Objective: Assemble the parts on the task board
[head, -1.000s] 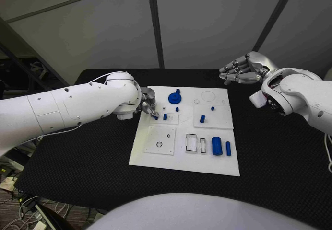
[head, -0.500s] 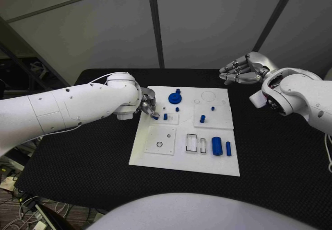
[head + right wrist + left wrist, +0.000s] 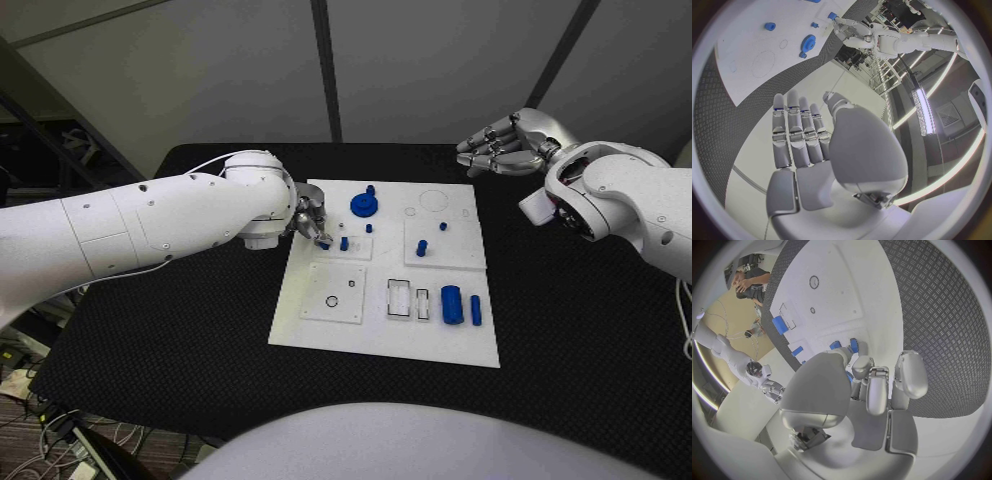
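Fingers (image 3: pixel 320 238) of the left hand (image 3: pixel 309 226) are down at the left edge of the task board (image 3: pixel 361 334), their tips bunched close around a small blue peg (image 3: pixel 345 243) standing in the upper-left square plate. From the left wrist view the fingertips crowd right up against that blue piece, but whether they actually pinch it I cannot tell. Over on the far side, the right hand (image 3: pixel 503 143) hangs above the black table (image 3: pixel 577 340), well apart from the board, fingers side by side and gently curled, holding nothing; the right wrist view shows them straight and lined up together. On the board, a blue gear (image 3: pixel 365 205) sits near the top edge, just above the peg. Two more small blue pegs (image 3: pixel 423 247) stand in the right-hand plate, near an engraved circle (image 3: pixel 431 200). Lower down, a blue cylinder (image 3: pixel 451 304) and a thinner blue rod (image 3: pixel 476 310) lie side by side, just right of two rectangular slots (image 3: pixel 398 297). A small round hole (image 3: pixel 333 300) shows in the lower-left plate.
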You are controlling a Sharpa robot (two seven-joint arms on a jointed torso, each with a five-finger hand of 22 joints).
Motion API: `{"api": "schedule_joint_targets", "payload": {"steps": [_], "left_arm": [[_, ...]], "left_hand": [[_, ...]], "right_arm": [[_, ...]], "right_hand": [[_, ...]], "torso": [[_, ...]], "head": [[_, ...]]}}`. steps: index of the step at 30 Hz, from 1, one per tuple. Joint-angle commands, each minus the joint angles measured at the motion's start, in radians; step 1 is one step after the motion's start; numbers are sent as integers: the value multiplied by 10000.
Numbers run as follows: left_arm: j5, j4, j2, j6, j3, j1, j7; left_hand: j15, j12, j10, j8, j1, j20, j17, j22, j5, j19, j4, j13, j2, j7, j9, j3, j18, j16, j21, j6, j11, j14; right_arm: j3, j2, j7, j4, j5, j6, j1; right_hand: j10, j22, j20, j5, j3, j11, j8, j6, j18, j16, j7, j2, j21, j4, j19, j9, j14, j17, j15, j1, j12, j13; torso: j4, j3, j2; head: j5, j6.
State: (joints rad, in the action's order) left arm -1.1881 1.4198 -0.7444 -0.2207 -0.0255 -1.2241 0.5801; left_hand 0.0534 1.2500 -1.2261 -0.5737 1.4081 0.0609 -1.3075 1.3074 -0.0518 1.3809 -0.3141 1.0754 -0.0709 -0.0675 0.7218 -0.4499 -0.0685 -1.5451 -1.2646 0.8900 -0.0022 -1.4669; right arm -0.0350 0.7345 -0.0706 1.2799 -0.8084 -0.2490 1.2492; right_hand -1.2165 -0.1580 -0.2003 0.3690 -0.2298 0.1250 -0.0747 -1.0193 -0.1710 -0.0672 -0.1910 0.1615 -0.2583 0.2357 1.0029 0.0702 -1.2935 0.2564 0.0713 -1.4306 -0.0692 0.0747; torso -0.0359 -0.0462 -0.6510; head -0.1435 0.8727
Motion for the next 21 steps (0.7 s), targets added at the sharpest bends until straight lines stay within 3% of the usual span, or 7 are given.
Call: {"api": "schedule_joint_targets", "payload": {"steps": [1, 11, 21], "left_arm": [[-7, -13, 47, -376, -76, 59, -63], [-7, -126, 122, -354, -115, 58, 56], [-8, -220, 170, -363, -118, 57, 140]], "left_hand": [[65, -35, 18, -137, -296, -78, -2274, 1100, 40, -1, 244, -69, -161, 100, 51, -303, -68, -38, 55, 133, -49, -903], [95, -78, 34, -237, -1273, -94, -2274, 1133, 40, 22, 215, -161, -516, 147, 77, 177, -65, -38, 59, 330, -85, -904], [130, -27, -31, -270, -1608, -122, -2293, 1167, 39, 61, 215, -107, -594, 186, 79, 436, -56, -50, 27, 421, -122, -912]], "right_arm": [[-4, -10, -44, 3, -13, 65, 18], [-4, -1, -42, 3, -13, 71, 18], [-4, -1, -37, -2, -13, 84, 18]], "right_hand": [[60, 16, 12, 33, 65, 23, 17, 35, -118, 16, -48, -10, 45, -5, 53, -12, 55, -11, 28, 109, 12, -12], [60, 16, 12, 33, 65, 23, 17, 35, -118, 16, -48, -10, 45, -5, 53, -12, 55, -11, 28, 109, 12, -12], [64, 20, 11, 33, 71, 24, 17, 38, -118, 15, -49, -11, 51, -1, 55, -12, 57, -12, 30, 117, 11, -12]], "torso": [[-2, -3, -2], [-2, 4, 3], [4, -2, 2]], "head": [[17, -1], [27, -1], [39, -1]]}}
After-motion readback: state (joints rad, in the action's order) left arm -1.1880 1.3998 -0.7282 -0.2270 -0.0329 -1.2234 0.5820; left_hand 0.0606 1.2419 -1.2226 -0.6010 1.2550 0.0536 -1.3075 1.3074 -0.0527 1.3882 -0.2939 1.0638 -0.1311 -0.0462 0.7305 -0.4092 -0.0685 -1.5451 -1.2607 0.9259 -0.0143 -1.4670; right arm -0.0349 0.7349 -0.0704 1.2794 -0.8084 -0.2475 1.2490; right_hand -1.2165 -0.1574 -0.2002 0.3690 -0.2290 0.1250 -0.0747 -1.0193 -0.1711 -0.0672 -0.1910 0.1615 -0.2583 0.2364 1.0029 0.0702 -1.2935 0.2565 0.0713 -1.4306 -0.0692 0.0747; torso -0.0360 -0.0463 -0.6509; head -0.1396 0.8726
